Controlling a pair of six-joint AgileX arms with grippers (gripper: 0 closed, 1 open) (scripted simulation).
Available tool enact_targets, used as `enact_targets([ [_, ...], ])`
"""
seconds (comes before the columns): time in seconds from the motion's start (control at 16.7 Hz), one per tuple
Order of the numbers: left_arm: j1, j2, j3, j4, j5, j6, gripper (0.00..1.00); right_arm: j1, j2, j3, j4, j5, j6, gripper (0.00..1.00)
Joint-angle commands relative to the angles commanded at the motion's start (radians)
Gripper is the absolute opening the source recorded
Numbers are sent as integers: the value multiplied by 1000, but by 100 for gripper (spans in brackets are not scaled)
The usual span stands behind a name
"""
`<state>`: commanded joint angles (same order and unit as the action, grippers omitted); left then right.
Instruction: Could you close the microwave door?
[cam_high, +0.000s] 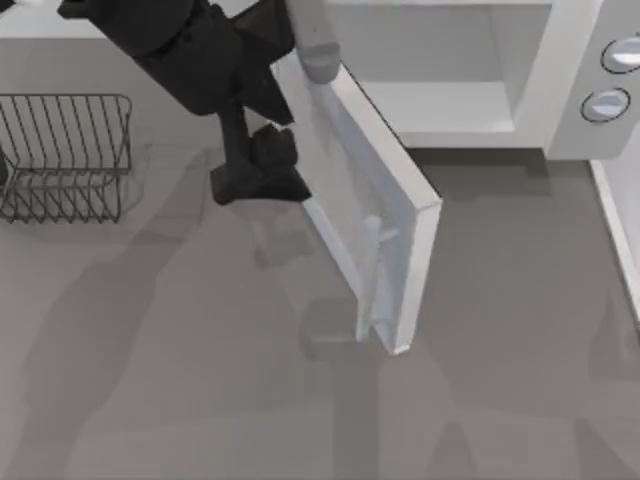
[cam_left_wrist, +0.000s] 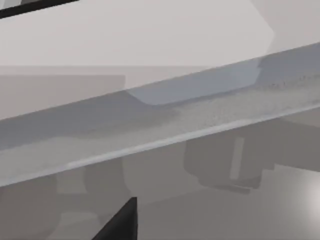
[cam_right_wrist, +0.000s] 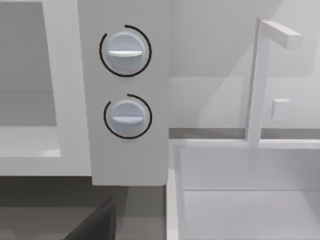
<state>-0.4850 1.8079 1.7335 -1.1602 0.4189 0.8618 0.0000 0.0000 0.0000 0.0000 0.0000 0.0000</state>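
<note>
Nearest your overhead camera: the left arm, black, reaching in from the top left down to the microwave door.

Item 1, microwave door: white panel with a greyish window, standing ajar, swung out from the microwave body toward the middle of the table. You see its top edge running diagonally from the hinge end near the arm to the free end nearer you. Its pale bar handle sits on the outer face near the free end. From the left wrist, the door crosses the frame as a slanted grey-white band, very close.

Item 2, left gripper: just beside the door's outer face, at its hinge-side half, touching it or nearly so. You cannot tell whether its fingers are apart or together.

Item 3, microwave body: white, top right of the table, cavity open, two round knobs on its right panel. The right wrist view faces these knobs, with a white sink and faucet alongside.

Item 4, wire rack: left edge of the table, well apart from the door.
</note>
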Motion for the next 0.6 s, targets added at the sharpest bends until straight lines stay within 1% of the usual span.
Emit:
enact_targets([
  [0.54,0,0,0,0,0,0,2,0,0,0,0,0,0,100],
  [0.6,0,0,0,0,0,0,0,0,0,0,0,0,0,100],
])
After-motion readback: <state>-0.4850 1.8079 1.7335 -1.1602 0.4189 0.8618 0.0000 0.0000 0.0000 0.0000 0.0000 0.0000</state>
